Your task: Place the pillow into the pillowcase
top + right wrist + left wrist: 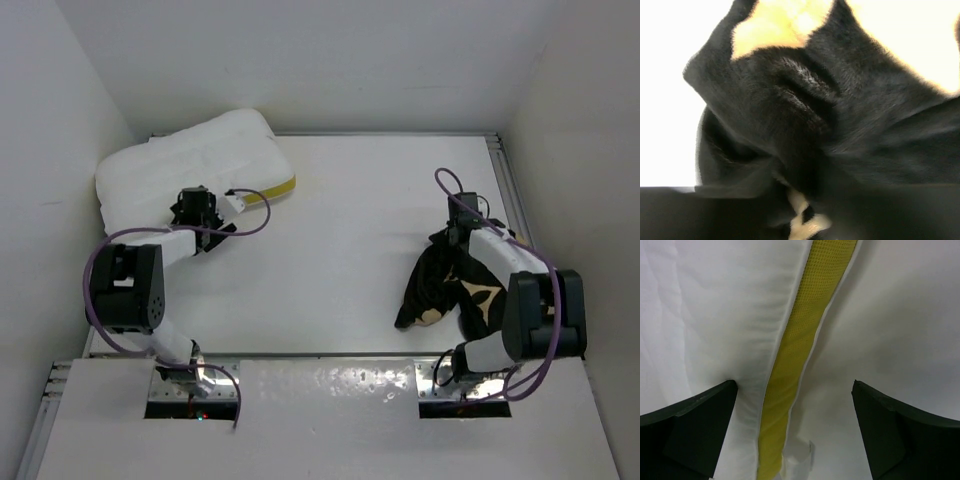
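readable text: none from where I stand | pillow (190,165) side tag (799,460): white, no lettering legible | pillowcase (450,285): printed shapes only, no words

Top camera looks down — wrist cameras sit close on pillow (715,315), pillowcase (815,125).

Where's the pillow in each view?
Top external: pillow upper left, by the left wall, yellow band on its right edge.
Left wrist: fills the left half of the frame, yellow band running top to bottom between the left gripper's spread jaws.
Right wrist: not in it; only the pillowcase.
Shared landmark: the yellow band.
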### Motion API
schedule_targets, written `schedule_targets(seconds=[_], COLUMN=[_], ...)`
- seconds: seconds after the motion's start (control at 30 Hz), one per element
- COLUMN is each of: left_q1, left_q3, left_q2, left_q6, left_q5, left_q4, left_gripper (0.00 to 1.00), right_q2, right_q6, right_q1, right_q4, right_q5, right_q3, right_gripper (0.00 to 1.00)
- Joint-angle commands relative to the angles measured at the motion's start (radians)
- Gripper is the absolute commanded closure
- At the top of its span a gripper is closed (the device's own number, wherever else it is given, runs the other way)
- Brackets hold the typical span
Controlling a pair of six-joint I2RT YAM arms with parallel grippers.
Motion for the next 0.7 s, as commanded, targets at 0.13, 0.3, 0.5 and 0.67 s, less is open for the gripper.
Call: schedule_targets(seconds=[0.13, 0.3, 0.5, 0.67], left_q1=[0.058, 0.058, 0.058, 0.052], left_q3=[0.047, 0.052, 0.038, -0.052], left_q2=[0.079, 0.053, -0.117, -0.393], left_q6=[0.083, 0.147, 0.378, 0.731], left_q5=[0.004, 0.076, 0.256, 0.281], left_q4=[0.069, -0.028, -0.400, -0.754], left_gripper=[0.66, 1.00, 1.00, 1.00], right_q2=[0.019, -0.085, -0.133, -0.085], right_q6=[-0.134, -0.157, -0.125, -0.091], right_q1=[0.072, 0.135, 0.192, 0.241], right_q4=[0.044, 0.126, 0.239, 0.259], right_q5=[-0.032, -0.032, -0.035, -0.056], right_q3=[0.151, 0.201, 0.239, 0.306], right_gripper=[1.00, 1.00, 1.00, 1.00])
